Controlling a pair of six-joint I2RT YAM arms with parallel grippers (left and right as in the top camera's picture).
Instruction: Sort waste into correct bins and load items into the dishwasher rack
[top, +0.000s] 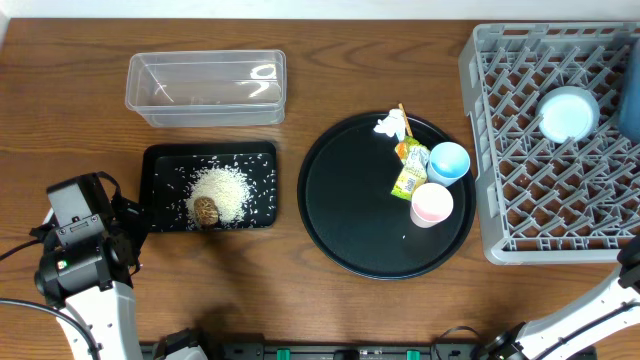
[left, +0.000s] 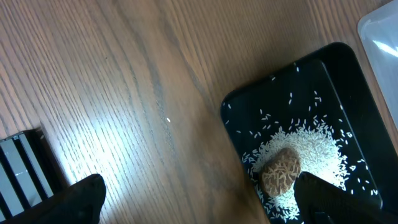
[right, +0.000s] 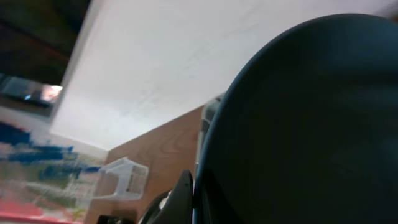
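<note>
White rice (top: 228, 188) and a brown food lump (top: 207, 210) lie in the shallow black tray (top: 160, 165). My left gripper (left: 205, 208) stands open low over the table at that tray's left edge, its right finger (left: 329, 199) beside the lump (left: 281, 169). A clear tub (top: 205, 85) stands behind. On the round black tray (top: 350, 210) lie a white tissue (top: 390, 125), a chopstick (top: 402, 110), a printed wrapper (top: 410, 172), a light blue cup (top: 449, 162) and a pink cup (top: 432, 204). A white bowl (top: 569, 112) sits in the grey rack (top: 520, 200). My right gripper (right: 194, 190) is shut on the dark blue plate (right: 298, 124), out of the overhead view.
The left arm (top: 80, 240) stands at the table's front left corner. Part of the right arm (top: 590, 305) shows at the front right, below the rack. Bare wood lies between the rectangular tray and the round tray. The clear tub (right: 121, 180) shows in the right wrist view.
</note>
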